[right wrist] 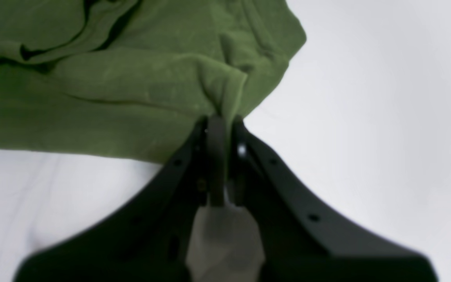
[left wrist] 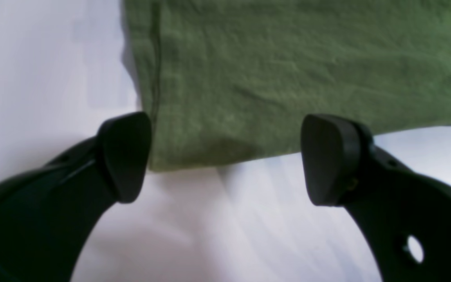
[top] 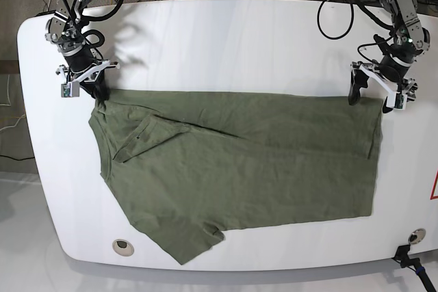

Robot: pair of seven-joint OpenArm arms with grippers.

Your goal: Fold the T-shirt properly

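Observation:
The olive-green T-shirt (top: pixel 246 169) lies spread across the white table (top: pixel 226 39), with one sleeve folded in at the left and the other sticking out at the front. My right gripper (top: pixel 98 91) is at the shirt's far left corner. In the right wrist view that gripper (right wrist: pixel 223 121) is shut on a pinched ridge of the T-shirt (right wrist: pixel 112 105). My left gripper (top: pixel 373 94) is at the far right corner. In the left wrist view it (left wrist: pixel 227 158) stands open, its fingertips (left wrist: pixel 125 156) either side of the T-shirt's (left wrist: pixel 288 70) hemmed corner.
Black cables (top: pixel 342 5) run along the table's far edge behind both arms. A round grommet (top: pixel 122 245) sits near the front left edge, and a small black fitting (top: pixel 413 237) at the front right corner. A red mark (top: pixel 434 186) shows at the right border.

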